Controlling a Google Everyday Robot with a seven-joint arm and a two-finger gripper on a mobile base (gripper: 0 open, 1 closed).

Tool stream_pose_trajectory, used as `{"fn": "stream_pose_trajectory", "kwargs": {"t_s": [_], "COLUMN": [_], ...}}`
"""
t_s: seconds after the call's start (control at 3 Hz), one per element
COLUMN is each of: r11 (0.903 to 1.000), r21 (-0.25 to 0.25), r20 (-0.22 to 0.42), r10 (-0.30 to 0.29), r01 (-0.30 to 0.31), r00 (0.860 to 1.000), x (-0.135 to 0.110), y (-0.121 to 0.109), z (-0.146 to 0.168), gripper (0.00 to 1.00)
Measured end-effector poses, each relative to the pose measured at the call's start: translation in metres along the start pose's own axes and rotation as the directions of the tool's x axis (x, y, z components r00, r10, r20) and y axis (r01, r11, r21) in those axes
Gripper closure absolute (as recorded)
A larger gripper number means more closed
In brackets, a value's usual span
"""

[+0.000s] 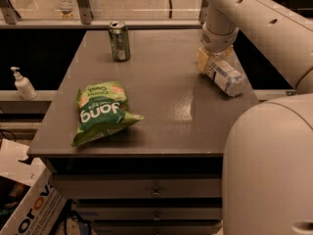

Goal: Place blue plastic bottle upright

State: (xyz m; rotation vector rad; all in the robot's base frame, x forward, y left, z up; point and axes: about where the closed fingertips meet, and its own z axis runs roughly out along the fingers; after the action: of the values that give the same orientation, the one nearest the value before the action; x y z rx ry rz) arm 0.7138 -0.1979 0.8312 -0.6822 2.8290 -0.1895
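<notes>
**A:** How far along is the task?

**B:** You have most of it left. The bottle lies on its side on the table, near the far right corner. It is not upright yet.

**A:** Where is the gripper?

**B:** The gripper is low at the far end of the bottle, touching it or just beside it. I cannot tell if it is apart or clamped on the bottle, so check this before you lift.

**A:** And the arm?

**B:** The arm comes in from the upper right and bends down to the table, with the wrist nearly vertical. The can and the bag are well apart on the left, so I think you have room to tip the bottle up.
</notes>
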Motion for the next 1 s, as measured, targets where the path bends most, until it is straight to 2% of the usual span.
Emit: {"fn": "stream_pose_trajectory", "kwargs": {"t_s": [0.33, 0.67, 1.0], "r11": [0.9999, 0.9989, 0.9939], "r21": [-0.014, -0.046, -0.11], "r20": [0.005, 0.051, 0.133], "r10": [0.002, 0.005, 0.009], "r01": [-0.002, -0.003, 0.006], "r00": [1.0, 0.999, 0.991], "x": [-0.002, -0.011, -0.022], "y": [0.0, 0.001, 0.007], "z": [-0.005, -0.022, -0.05], "gripper": [0.9, 1.0, 1.0]}}
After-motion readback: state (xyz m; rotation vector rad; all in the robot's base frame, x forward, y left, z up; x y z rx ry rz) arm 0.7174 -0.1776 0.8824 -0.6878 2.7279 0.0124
